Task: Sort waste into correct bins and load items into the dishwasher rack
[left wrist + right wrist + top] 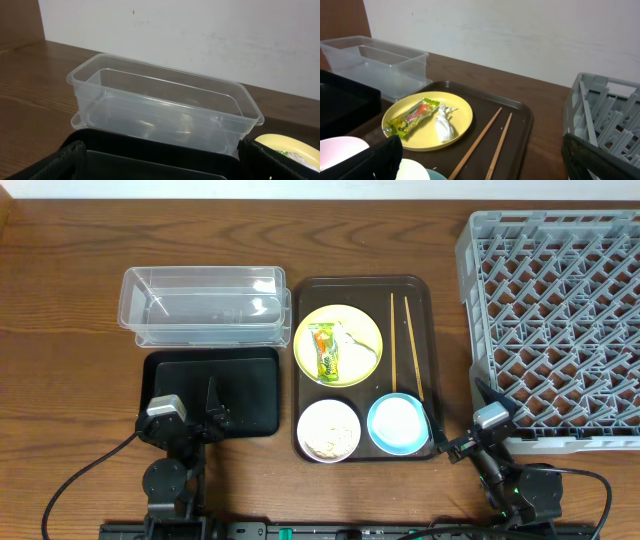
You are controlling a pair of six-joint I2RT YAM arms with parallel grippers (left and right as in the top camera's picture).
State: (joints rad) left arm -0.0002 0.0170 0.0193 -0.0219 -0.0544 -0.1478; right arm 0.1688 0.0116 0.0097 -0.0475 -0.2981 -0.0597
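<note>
The clear tub stands at the back left with the flat black tray in front of it. The yellow-green plate holds the snack wrapper and the white tissue. The white bowl holds rice scraps. The light-blue bowl looks empty. Two chopsticks lie beside the plate. The grey rack fills the right side. My left gripper is open over the black tray's front edge. My right gripper is open between the blue bowl and the rack.
The plate, bowls and chopsticks all sit on a dark brown serving tray in the middle. The right wrist view shows the plate, the chopsticks and the rack's wall. The left wrist view shows the tub.
</note>
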